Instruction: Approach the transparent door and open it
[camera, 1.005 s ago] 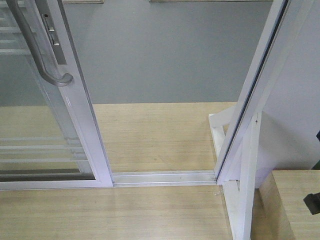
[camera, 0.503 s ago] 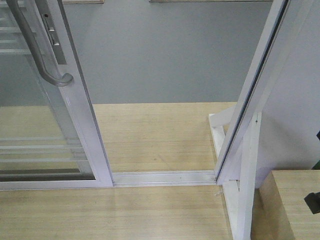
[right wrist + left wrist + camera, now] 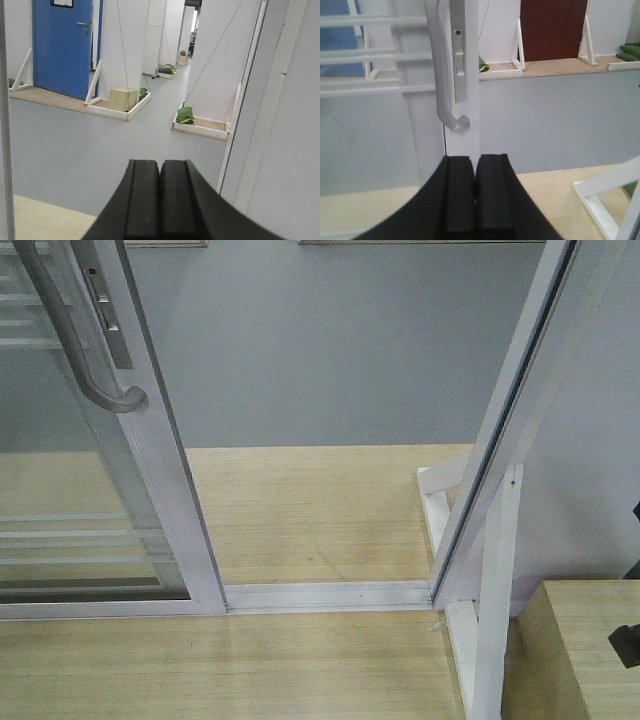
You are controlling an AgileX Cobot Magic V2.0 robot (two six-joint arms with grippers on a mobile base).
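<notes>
Front-facing view: the transparent door [image 3: 90,490], a clear-glass sliding panel in a smooth white metal frame with thin white horizontal bars, stands at the left, its curved grey metal pull handle [image 3: 75,335] on the right edge. A pale aluminium floor track [image 3: 330,595] runs right from its foot to the slanted white frame post [image 3: 510,410]; between them lies an open gap over light wood-grain flooring [image 3: 310,510], with matte grey floor [image 3: 330,340] farther off. The black left gripper [image 3: 475,192] is still well short of the handle, out of this view, pads pressed together, gripping nothing. The black right gripper [image 3: 160,197] is likewise closed and empty, facing the gap.
</notes>
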